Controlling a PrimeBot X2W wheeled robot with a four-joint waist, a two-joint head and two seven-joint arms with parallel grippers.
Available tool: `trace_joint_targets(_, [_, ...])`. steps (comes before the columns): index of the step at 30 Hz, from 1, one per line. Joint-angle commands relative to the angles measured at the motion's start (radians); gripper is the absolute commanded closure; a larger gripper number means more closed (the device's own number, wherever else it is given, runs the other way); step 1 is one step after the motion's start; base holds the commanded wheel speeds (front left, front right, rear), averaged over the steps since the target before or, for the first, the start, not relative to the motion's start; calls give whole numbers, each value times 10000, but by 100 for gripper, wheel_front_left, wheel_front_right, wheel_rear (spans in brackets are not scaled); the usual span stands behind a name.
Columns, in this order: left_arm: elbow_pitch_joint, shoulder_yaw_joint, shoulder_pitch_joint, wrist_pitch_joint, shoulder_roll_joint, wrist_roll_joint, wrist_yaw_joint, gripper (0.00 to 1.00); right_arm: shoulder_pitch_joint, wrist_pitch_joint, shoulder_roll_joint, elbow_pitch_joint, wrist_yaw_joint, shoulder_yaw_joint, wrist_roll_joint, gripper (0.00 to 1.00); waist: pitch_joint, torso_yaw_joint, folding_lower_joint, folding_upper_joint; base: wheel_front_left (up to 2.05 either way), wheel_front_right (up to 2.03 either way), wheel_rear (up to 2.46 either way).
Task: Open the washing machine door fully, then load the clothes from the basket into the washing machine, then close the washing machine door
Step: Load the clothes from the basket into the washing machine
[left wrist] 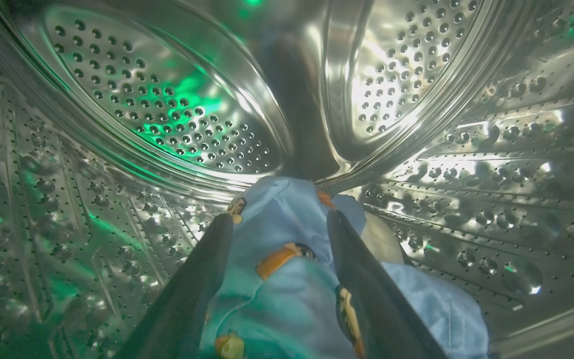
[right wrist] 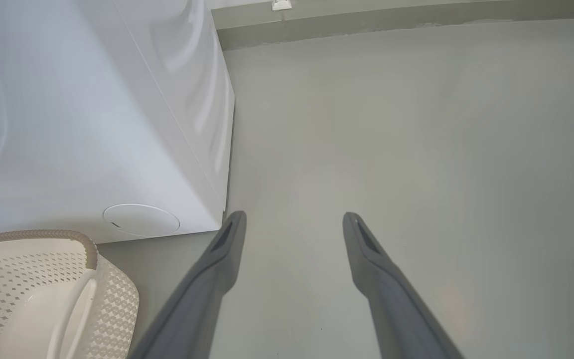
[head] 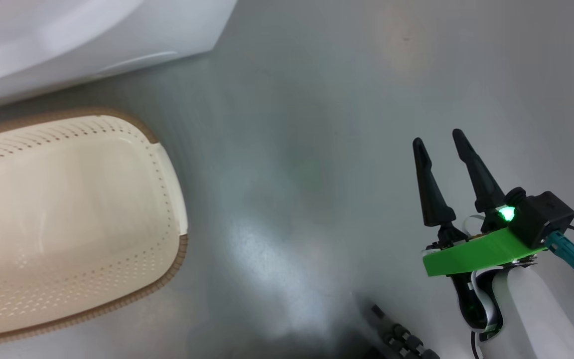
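My left gripper (left wrist: 279, 219) is inside the washing machine's steel perforated drum (left wrist: 167, 114). Its fingers stand apart, open, with the light blue clothes (left wrist: 287, 294), printed with orange figures, lying between and under them on the drum's bottom. The cream basket (head: 132, 124) with a brown rim stands empty on the floor beside the white washing machine (head: 68, 40). My right gripper (head: 439, 137) hangs open over bare floor to the right, holding nothing. In the right wrist view the right gripper (right wrist: 294, 217) points past the machine's corner (right wrist: 217, 199), with the basket (right wrist: 33, 279) at lower left. The washing machine door is out of view.
Grey floor (head: 317, 149) stretches between the basket and my right arm. A round white flap (right wrist: 141, 220) sits low on the machine's front. A wall base (right wrist: 391, 20) runs along the far edge of the floor.
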Motion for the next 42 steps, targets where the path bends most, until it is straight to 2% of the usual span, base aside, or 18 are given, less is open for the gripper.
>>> trace_joint_targets(1, [-163, 105, 403, -111, 392, -92, 105, 0, 174, -91, -91, -145, 44, 91, -139, 0, -307, 247, 0, 0, 0, 0, 0])
trace_joint_targets(15, [-455, 159, 2962, -916, -570, -703, 471, 0, 606, -89, -91, 204, 44, -485, -703, 0, -1950, 1066, 0, 0, 0, 0, 0])
trace_joint_targets(19, [-845, 265, 4093, -1446, -1073, -1035, 586, 0, 923, -60, -91, 211, 44, -836, -820, 0, -2606, 1361, 0, 0, 0, 0, 0])
trace_joint_targets(25, [-2016, 452, 6346, -2157, -1736, -1410, 824, 0, 1616, 188, -91, 68, 44, -1356, -1094, 0, -3686, 1700, 0, 0, 0, 0, 0])
trace_joint_targets(34, [-4546, 460, 10142, -2403, -2542, -1322, 1404, 0, 2529, 737, -91, -385, 44, -1548, -1468, 0, -5139, 2042, 0, 0, 0, 0, 0])
trace_joint_targets(42, [-5874, 274, 12554, -2422, -3289, -1079, 1447, 0, 3251, 1288, -98, -820, 44, -1479, -1739, 0, -6426, 2440, 0, 0, 0, 0, 0])
